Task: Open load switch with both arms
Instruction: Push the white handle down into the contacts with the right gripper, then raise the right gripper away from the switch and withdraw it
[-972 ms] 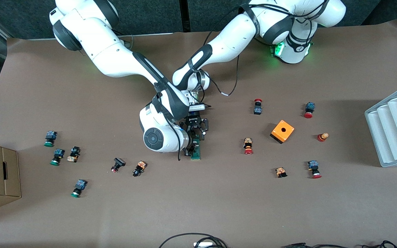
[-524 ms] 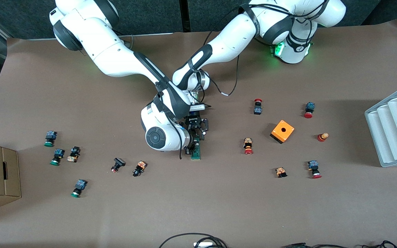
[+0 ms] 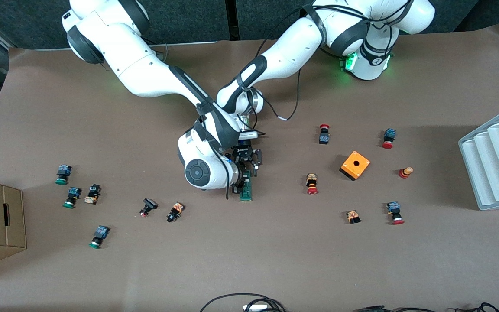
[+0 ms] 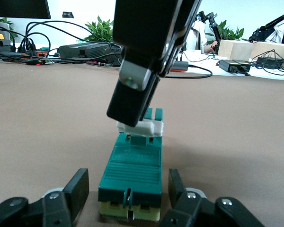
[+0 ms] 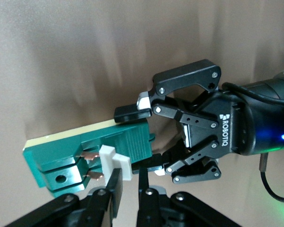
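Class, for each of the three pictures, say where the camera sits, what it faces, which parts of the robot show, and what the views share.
Front view: high above the table, facing both arms; left gripper and right gripper meet at the load switch.
Left wrist view: low, along the load switch; own fingers flank it, right gripper on the white lever.
Right wrist view: looks down on the load switch; own fingers pinch the lever.
Shared: the switch.

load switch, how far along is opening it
Done: both arms have reached the load switch mid-table. In hand: the left gripper clamps the green body from both sides, and the right gripper is pinched on the white lever. Left: the lever is not visibly pulled free of the body.
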### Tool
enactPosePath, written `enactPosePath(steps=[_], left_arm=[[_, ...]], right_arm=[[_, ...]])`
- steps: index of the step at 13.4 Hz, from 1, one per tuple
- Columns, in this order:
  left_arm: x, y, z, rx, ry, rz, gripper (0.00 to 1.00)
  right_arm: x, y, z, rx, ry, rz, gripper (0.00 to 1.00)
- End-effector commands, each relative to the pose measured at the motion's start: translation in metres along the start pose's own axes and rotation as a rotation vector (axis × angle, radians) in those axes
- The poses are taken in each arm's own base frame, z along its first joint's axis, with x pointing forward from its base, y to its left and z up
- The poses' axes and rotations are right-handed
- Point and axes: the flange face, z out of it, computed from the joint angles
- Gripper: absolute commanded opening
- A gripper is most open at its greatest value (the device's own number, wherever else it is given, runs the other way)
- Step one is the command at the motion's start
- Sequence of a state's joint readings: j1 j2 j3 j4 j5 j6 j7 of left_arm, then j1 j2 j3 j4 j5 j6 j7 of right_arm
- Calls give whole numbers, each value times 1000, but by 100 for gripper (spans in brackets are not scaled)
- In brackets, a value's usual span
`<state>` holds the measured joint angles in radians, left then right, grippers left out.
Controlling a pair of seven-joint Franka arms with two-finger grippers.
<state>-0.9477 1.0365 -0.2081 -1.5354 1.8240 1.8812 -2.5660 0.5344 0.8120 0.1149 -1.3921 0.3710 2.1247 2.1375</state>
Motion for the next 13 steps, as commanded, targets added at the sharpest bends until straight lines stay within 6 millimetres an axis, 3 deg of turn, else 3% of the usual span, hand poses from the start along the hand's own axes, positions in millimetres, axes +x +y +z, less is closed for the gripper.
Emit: enactPosePath(steps=[1,6,9,10,11,13], left_arm=[[5,2,2,-6,4,-14,76],[5,2,2,-6,4,-14,76],[5,2,2,-6,4,-14,76],[5,2,2,-6,4,-14,76],[5,2,2,-6,4,-14,76],[5,2,2,-6,4,-14,76]], right_arm=[[1,4,15,13,27,-13,21],[0,5,30,27,39,-25,21],[-1,5,26,27,39,-22,21],[0,3,17,30,29,-17,23],[-3,4,4,35,22,-19,32],[-6,6,-25,35,14,-23,85]])
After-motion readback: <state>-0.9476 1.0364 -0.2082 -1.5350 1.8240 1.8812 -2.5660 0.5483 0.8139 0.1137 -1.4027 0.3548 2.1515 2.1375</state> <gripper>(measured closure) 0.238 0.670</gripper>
